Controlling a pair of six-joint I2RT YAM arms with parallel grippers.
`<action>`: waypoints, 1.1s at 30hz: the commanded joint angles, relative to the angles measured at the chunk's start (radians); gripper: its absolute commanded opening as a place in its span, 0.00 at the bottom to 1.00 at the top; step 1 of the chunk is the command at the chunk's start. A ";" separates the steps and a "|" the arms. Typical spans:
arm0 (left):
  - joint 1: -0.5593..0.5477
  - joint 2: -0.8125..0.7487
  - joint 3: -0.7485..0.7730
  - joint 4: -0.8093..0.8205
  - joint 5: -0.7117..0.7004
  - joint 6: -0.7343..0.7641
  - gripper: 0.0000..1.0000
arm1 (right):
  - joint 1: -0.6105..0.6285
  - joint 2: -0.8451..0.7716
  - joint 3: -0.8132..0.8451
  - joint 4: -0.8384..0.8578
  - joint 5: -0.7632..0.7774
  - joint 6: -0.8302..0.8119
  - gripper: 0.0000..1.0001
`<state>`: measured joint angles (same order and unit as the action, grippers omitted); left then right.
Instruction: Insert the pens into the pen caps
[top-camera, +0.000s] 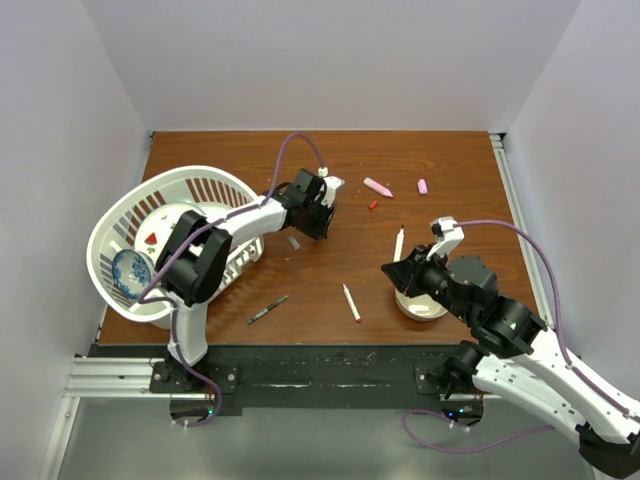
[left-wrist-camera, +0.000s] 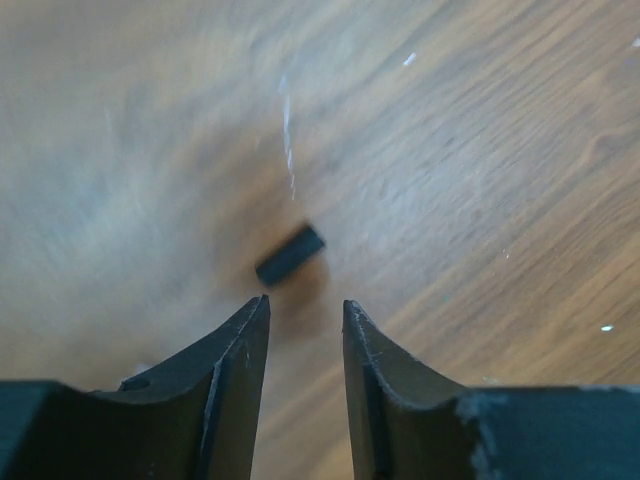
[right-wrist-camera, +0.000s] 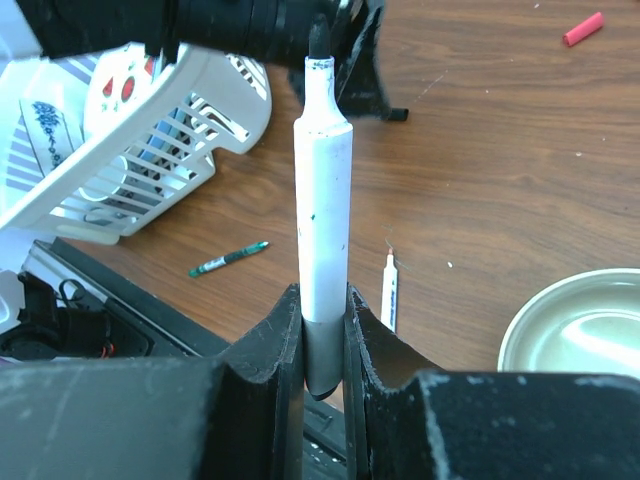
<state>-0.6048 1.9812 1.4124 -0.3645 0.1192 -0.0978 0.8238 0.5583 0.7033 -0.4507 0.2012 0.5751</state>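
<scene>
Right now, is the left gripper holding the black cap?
No, the left wrist view shows the black cap out ahead of the left gripper, whose jaws stand apart with nothing between them.

Clamped upright in right pincer (right-wrist-camera: 322, 302): white-barrelled pen (right-wrist-camera: 322, 200), dark nib uppermost. Flat on tabletop (right-wrist-camera: 480, 150) just right of it, second white pen (right-wrist-camera: 388, 290). Further left, thin dark pen (right-wrist-camera: 228, 259). Far upper right, red cap (right-wrist-camera: 583, 28). Left, white basket (right-wrist-camera: 190, 120); lower right, pale dish (right-wrist-camera: 560, 300).
</scene>
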 joint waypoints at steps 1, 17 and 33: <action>-0.009 -0.114 -0.063 0.122 -0.056 -0.305 0.39 | 0.001 -0.003 0.039 0.000 0.034 -0.018 0.00; -0.018 -0.022 -0.006 0.009 -0.116 -0.390 0.21 | 0.001 -0.043 0.041 -0.022 0.046 -0.020 0.00; -0.020 0.076 0.065 -0.056 -0.271 -0.367 0.09 | 0.001 -0.055 0.055 -0.034 0.058 -0.024 0.00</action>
<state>-0.6186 2.0335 1.4178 -0.4122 -0.0948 -0.4713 0.8238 0.5068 0.7139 -0.5014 0.2276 0.5667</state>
